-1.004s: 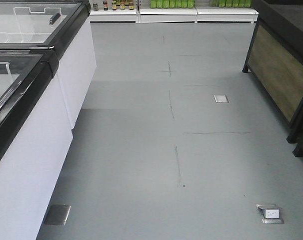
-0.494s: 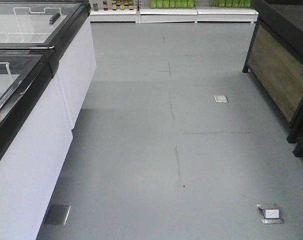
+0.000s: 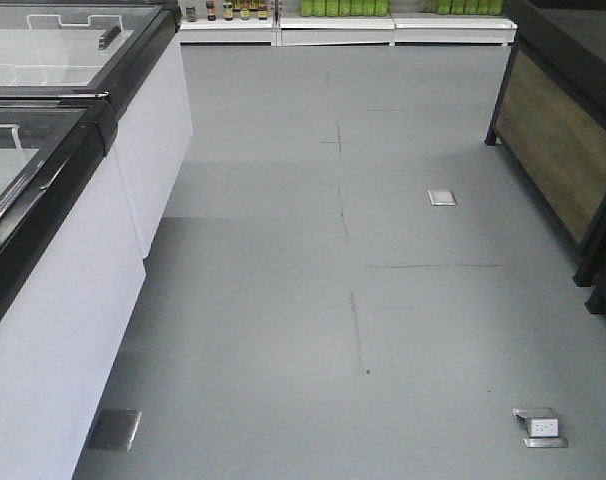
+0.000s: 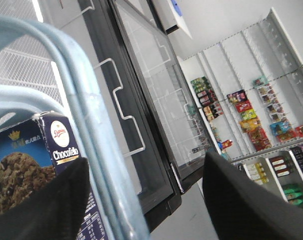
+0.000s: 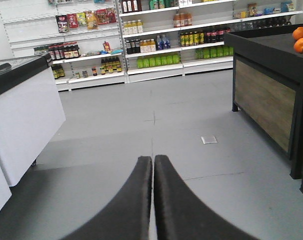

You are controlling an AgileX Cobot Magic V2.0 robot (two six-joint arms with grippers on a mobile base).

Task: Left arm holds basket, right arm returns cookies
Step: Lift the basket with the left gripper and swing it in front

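Cookies: The dark blue cookie box stands inside the basket, low down beside one left jaw. It has not been taken out yet.
Basket: The light blue basket shows mostly its looped handle. The handle runs up between the left jaws, so the basket probably hangs hooked there, which keeps the box easy to reach.
Left gripper: Its jaws are spread wide. They do not pinch the handle.
Right gripper: Its jaws are pressed together and hold nothing. It points out over the grey floor, free to go for the box.
Freezer: Its glass lid is near the basket.
Shelves: They are far off and full of bottles and snacks. The box probably belongs there.
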